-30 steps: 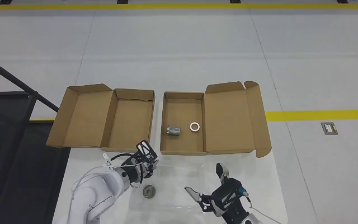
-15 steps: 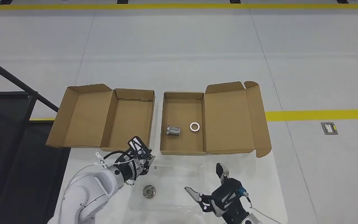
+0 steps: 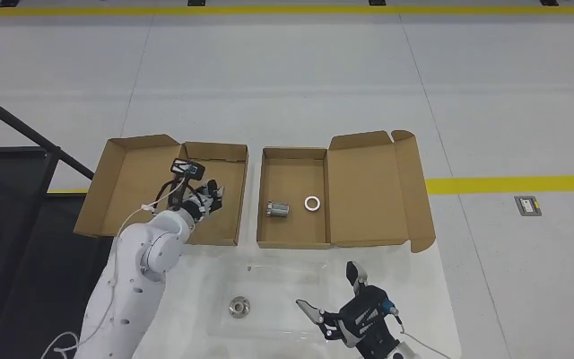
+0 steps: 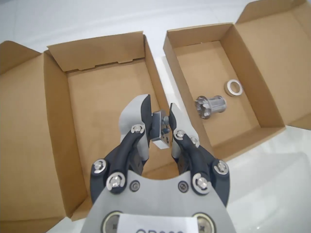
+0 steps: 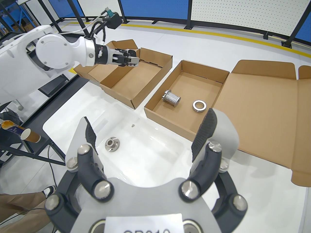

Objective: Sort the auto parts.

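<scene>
My left gripper (image 4: 159, 112) is shut on a small metal block with screws (image 4: 159, 132), held above the floor of the left cardboard box (image 4: 102, 93), near its right wall. Seen from above, that gripper (image 3: 213, 193) hangs over the left box (image 3: 233, 224). The right box (image 3: 291, 175) holds a splined metal hub (image 3: 279, 210) and a metal ring (image 3: 313, 203). A round metal flange (image 3: 239, 307) lies on the clear tray (image 3: 287, 278) at the table's front. My right gripper (image 5: 148, 120) stands open over that tray with nothing between its fingers.
Both boxes have their lids folded flat outward, one lid (image 3: 134, 184) on the left and one (image 3: 372, 193) on the right. A black frame (image 3: 36, 144) runs along the table's left side. A paper cup (image 5: 30, 135) sits on a low rack beside it.
The left arm has swung from the table's front, beside the flange, back and up to over the left box. The right arm has kept still.
</scene>
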You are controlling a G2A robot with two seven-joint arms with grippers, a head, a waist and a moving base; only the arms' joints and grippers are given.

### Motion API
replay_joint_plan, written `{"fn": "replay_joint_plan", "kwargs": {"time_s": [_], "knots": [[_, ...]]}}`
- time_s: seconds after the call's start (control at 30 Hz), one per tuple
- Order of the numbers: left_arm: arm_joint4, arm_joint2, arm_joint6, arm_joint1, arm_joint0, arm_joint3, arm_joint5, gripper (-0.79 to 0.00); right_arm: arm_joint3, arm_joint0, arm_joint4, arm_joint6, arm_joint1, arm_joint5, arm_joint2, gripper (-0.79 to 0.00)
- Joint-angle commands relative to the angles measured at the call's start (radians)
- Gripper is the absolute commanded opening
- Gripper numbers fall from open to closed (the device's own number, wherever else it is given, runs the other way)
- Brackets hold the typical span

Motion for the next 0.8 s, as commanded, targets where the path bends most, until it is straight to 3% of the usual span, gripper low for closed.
{"fn": "replay_joint_plan", "kwargs": {"time_s": [0.0, 0.07, 0.4, 0.5, 0.77], "knots": [[-0.020, 0.026, 0.022, -0.010, -0.065, 0.121, 0.021, -0.785, 0.000, 0.000, 0.000, 0.000, 0.000, 0.000, 0.000, 0.000], [-0.018, 0.042, 0.040, -0.017, -0.098, 0.182, 0.038, -0.785, 0.000, 0.000, 0.000, 0.000, 0.000, 0.000, 0.000, 0.000], [-0.018, 0.042, 0.040, -0.017, -0.098, 0.182, 0.038, -0.785, 0.000, 0.000, 0.000, 0.000, 0.000, 0.000, 0.000, 0.000], [0.016, 0.046, 0.082, -0.018, -0.088, 0.194, 0.085, -0.785, 0.000, 0.000, 0.000, 0.000, 0.000, 0.000, 0.000, 0.000], [0.037, 0.103, 0.200, -0.042, -0.184, 0.434, 0.068, -0.785, 0.000, 0.000, 0.000, 0.000, 0.000, 0.000, 0.000, 0.000]]}}
